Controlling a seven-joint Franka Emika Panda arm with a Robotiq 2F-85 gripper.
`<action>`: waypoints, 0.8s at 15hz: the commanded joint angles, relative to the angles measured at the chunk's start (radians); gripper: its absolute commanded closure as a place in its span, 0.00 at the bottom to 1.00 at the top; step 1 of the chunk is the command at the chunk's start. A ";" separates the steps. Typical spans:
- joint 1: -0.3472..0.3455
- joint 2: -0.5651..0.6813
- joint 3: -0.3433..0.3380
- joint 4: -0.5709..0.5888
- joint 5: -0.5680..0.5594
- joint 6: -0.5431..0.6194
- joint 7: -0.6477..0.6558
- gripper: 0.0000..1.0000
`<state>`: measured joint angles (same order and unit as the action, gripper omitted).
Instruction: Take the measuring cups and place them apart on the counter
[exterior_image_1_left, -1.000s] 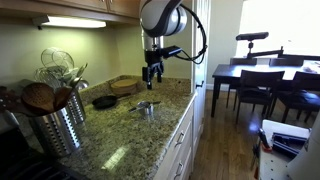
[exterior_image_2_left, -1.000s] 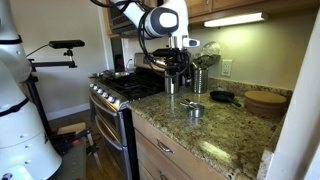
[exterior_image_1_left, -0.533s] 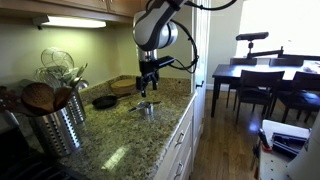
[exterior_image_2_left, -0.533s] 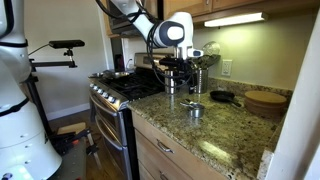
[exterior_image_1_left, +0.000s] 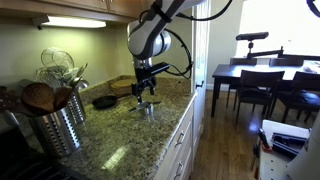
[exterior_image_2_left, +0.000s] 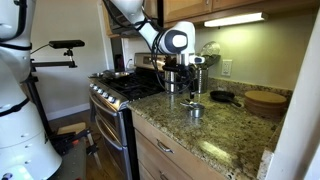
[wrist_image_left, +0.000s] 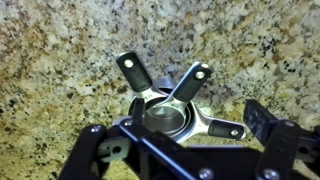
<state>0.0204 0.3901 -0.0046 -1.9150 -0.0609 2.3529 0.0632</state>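
Observation:
The measuring cups (wrist_image_left: 165, 112) are small shiny silver cups nested in one stack, their flat handles fanned out. They sit on the speckled granite counter (wrist_image_left: 60, 60). They show in both exterior views (exterior_image_1_left: 147, 107) (exterior_image_2_left: 195, 109) near the counter's front edge. My gripper (wrist_image_left: 177, 125) is open and hangs just above the stack, one finger on each side of it. In both exterior views the gripper (exterior_image_1_left: 143, 93) (exterior_image_2_left: 190, 92) points down at the cups and holds nothing.
A ribbed steel utensil canister (exterior_image_1_left: 55, 125) stands at the counter's near end. A black skillet (exterior_image_1_left: 104, 101) (exterior_image_2_left: 222, 97) and a wooden bowl (exterior_image_2_left: 265, 102) sit behind the cups. A stove (exterior_image_2_left: 125, 88) adjoins the counter. A dark dining table (exterior_image_1_left: 250, 75) stands beyond it.
The arm has lowered, bringing the open gripper down over the measuring cups. The cups have not moved.

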 joint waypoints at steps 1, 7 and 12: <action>0.023 0.039 -0.021 0.044 -0.024 -0.049 0.056 0.00; 0.024 0.090 -0.023 0.065 -0.019 -0.076 0.070 0.00; 0.026 0.113 -0.023 0.086 -0.020 -0.100 0.071 0.00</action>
<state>0.0259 0.4906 -0.0093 -1.8607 -0.0623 2.2970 0.1005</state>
